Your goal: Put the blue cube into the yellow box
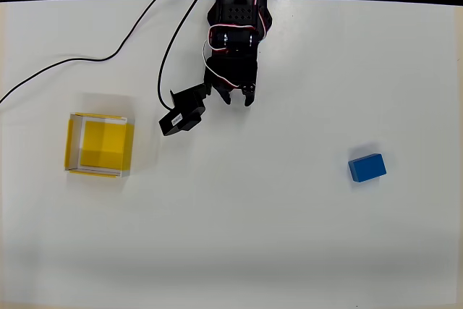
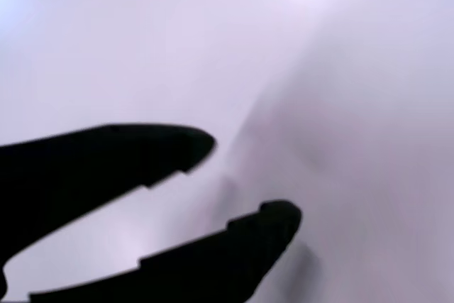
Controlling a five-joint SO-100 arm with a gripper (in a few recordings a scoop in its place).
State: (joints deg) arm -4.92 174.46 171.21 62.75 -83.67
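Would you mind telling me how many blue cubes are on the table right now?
1. The blue cube lies at the right of the overhead view, far from the yellow box at the left.

This looks like a lab or robotics test bench rather than a home. A plain white table (image 1: 239, 236) fills the overhead view, bare and evenly lit, with a dark strip along its far edge. A black robot arm (image 1: 235, 27) with exposed red and white wiring stands at the far side, and thin black cables (image 1: 87, 59) trail loose across the tabletop towards the left. A small black camera module (image 1: 182, 113) hangs off the arm.
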